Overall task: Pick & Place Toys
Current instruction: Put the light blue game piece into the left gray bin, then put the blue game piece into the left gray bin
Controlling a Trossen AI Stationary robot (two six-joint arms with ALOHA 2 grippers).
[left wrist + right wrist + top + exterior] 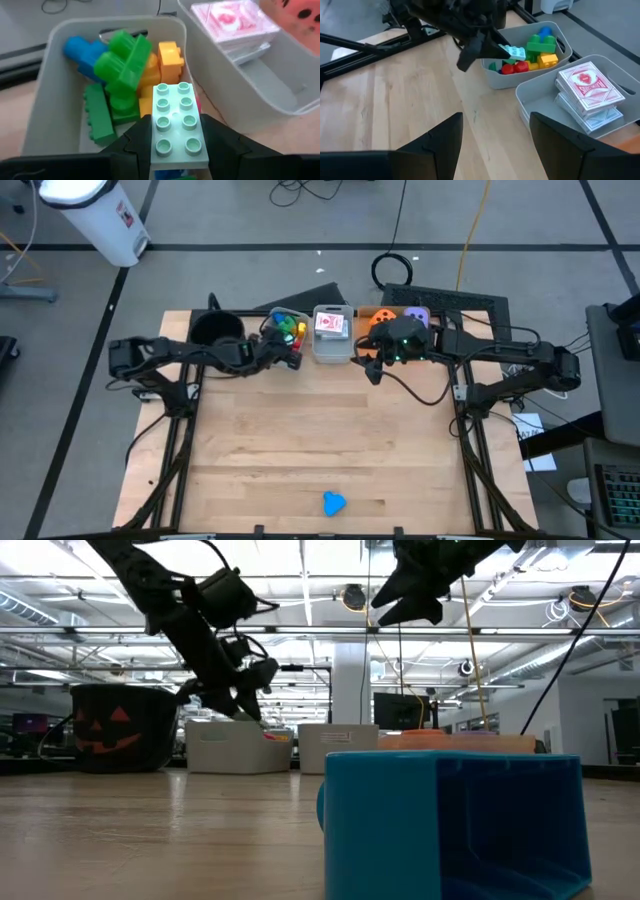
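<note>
I had the pale green block pinched in my left jaws, over the blocks' bin at upper centre. Cards were binned; the blue toy, bottom centre on the desk, remained. My right jaws hung open, empty.

The low view's edge cuts off the blue block underneath.

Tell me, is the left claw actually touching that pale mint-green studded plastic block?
Touching. The left wrist view shows the left gripper's fingers pressed against both sides of the pale green block.
</note>
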